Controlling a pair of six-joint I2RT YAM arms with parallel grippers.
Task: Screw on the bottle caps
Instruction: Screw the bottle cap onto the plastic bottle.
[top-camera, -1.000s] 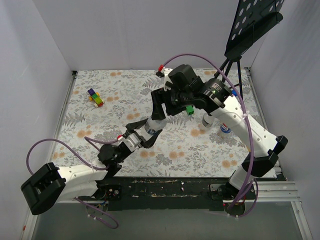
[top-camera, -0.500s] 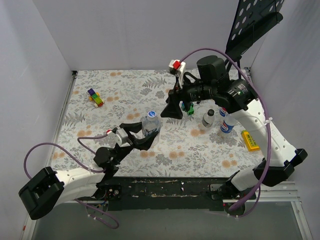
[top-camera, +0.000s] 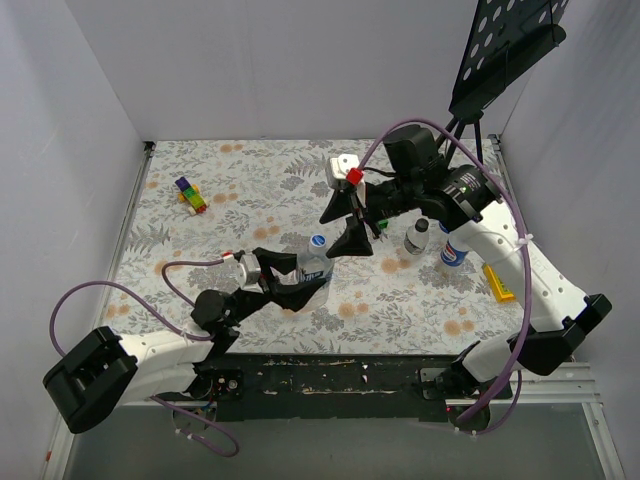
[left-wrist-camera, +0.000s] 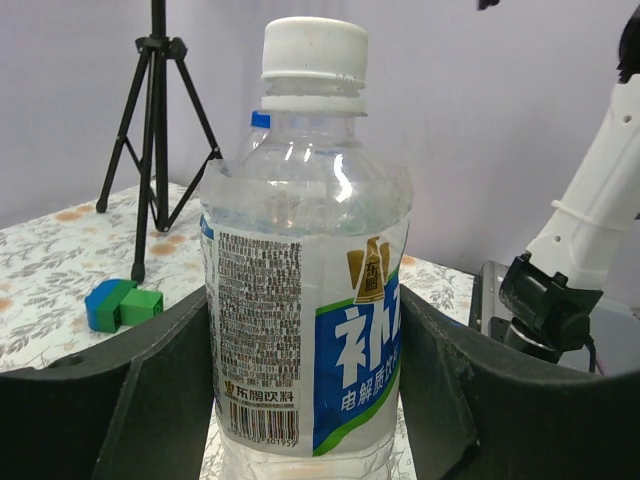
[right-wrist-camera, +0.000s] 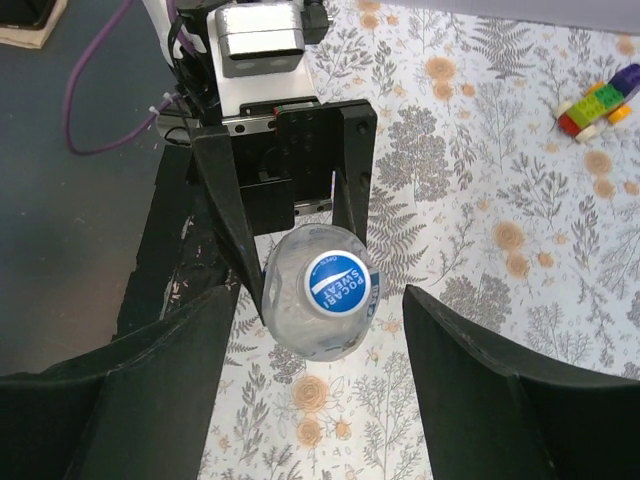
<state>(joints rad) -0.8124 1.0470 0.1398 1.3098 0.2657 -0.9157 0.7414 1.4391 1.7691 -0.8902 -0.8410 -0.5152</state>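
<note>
My left gripper (top-camera: 301, 275) is shut on a clear bottle (top-camera: 314, 262) with a blue-and-white label (left-wrist-camera: 350, 370) and holds it upright by the body. A cap (right-wrist-camera: 337, 283) sits on the bottle's neck, blue on top and pale at the side (left-wrist-camera: 312, 45). My right gripper (top-camera: 346, 226) hovers open just above and to the right of the cap, and its fingers (right-wrist-camera: 170, 380) stand wide on either side without touching it. Two more bottles stand to the right, one with a black cap (top-camera: 418, 236) and one with a blue label (top-camera: 452, 250).
A multicoloured toy block cluster (top-camera: 190, 195) lies at the far left. A green and blue block (left-wrist-camera: 122, 305) rests behind the held bottle. A yellow object (top-camera: 497, 282) lies near the right arm. A black tripod (top-camera: 470, 130) stands at the back right corner.
My right gripper came off the top of the bottle, drew back to the right, then returned above it. My left gripper shifted the bottle slightly nearer.
</note>
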